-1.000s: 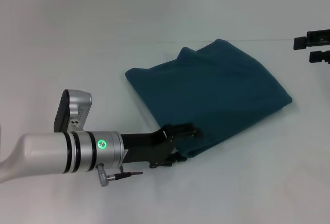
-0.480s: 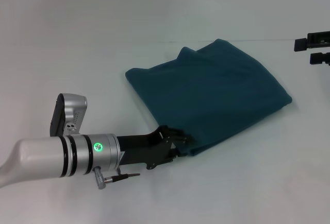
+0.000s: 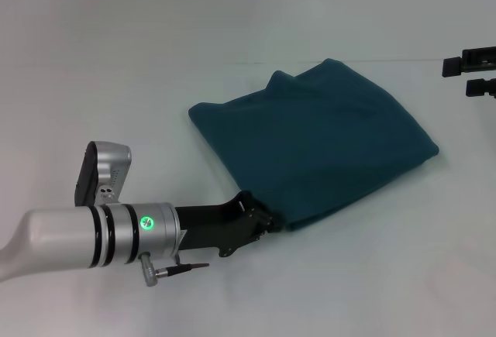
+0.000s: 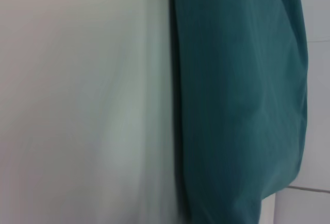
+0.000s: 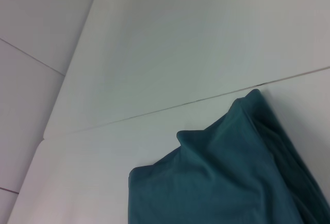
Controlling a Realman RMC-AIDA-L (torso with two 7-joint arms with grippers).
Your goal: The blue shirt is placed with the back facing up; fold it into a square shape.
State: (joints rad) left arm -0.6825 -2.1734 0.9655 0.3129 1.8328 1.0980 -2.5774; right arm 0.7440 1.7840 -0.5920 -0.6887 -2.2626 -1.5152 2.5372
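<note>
The blue shirt [image 3: 325, 135] lies folded into a rough four-sided shape on the white table, plain side up, with one raised fold at its far edge. It also shows in the left wrist view [image 4: 237, 100] and the right wrist view [image 5: 232, 172]. My left gripper [image 3: 267, 219] is low over the table at the shirt's near corner, right at the cloth's edge. My right gripper [image 3: 457, 75] is parked at the far right, apart from the shirt, its fingers apart and empty.
The white table [image 3: 116, 104] spreads to the left of and in front of the shirt. A thin seam [image 3: 232, 63] runs across the table behind the shirt. My left arm's silver forearm [image 3: 85, 236] lies across the near left.
My left gripper has drawn back toward me and to the left, from on top of the shirt's near corner to its edge. The shirt and right arm have not moved.
</note>
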